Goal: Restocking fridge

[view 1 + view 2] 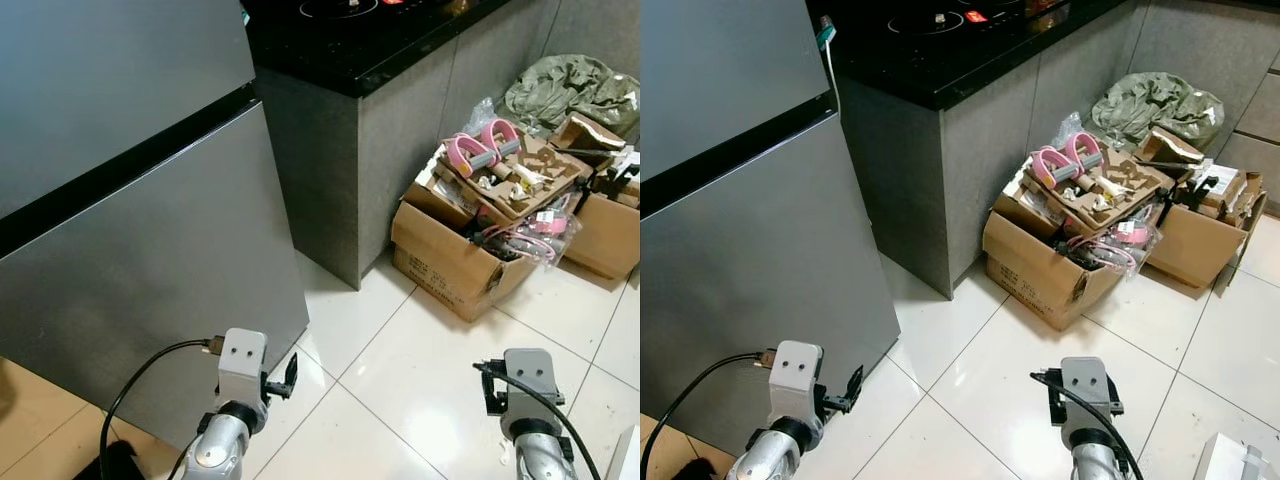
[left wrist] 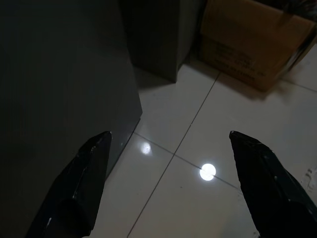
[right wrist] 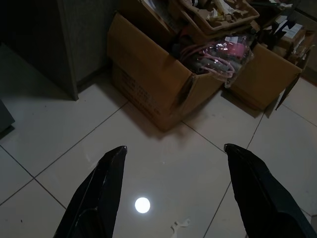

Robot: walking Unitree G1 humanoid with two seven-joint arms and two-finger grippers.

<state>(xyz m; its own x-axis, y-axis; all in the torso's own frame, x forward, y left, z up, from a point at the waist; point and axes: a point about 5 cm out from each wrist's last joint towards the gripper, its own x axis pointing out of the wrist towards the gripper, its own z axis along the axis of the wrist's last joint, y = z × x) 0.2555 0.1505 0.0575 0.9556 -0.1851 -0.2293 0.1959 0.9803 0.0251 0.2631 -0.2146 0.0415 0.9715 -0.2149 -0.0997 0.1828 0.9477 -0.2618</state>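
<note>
From our head camera, the grey fridge (image 1: 130, 240) stands shut at our left, beside a dark counter (image 1: 380, 50); cardboard boxes (image 1: 1050, 265) crowd the tiled floor (image 1: 400, 370). Our left wrist shows the left gripper (image 2: 168, 148) spread, empty, near the fridge's corner. Our right wrist shows the right gripper (image 3: 173, 153) spread, empty, above tiles.

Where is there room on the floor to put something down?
The bare white tiles between the fridge, the counter and the front box are free; both open grippers, left and right, hang over them. It is crowded at the right, where stuffed boxes and a green bag pile up.
</note>
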